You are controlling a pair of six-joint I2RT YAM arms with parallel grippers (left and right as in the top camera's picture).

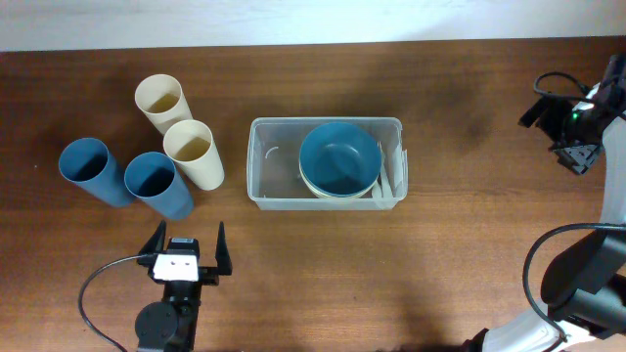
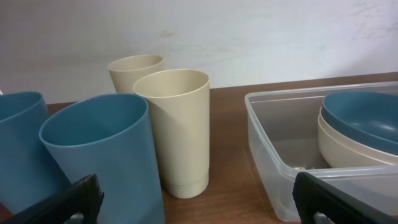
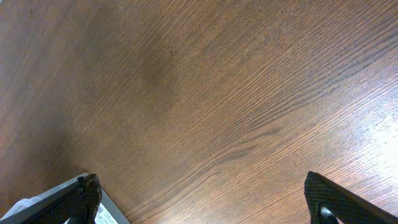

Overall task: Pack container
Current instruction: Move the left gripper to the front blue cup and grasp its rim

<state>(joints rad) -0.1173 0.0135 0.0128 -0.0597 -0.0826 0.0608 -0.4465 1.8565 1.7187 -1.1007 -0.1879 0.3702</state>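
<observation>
The clear container [image 1: 266,161] sits mid-table. Inside it, a blue bowl [image 1: 339,156] is stacked on a cream bowl [image 1: 321,189], with white pieces [image 1: 391,179] at its right end. Two cream cups [image 1: 191,152] and two blue cups [image 1: 154,183] stand to its left. My left gripper [image 1: 187,238] is open near the front edge, empty, facing the cups and the container's left end. In the left wrist view the blue cup [image 2: 102,155] and cream cup [image 2: 177,124] are close ahead, the container [image 2: 267,143] to the right. My right gripper [image 3: 202,199] is open over bare table at the far right.
The right arm [image 1: 577,122] and its cables sit at the table's right edge. A pale wall [image 2: 249,37] rises behind the table's far edge. Bare wood lies between the container and the right arm.
</observation>
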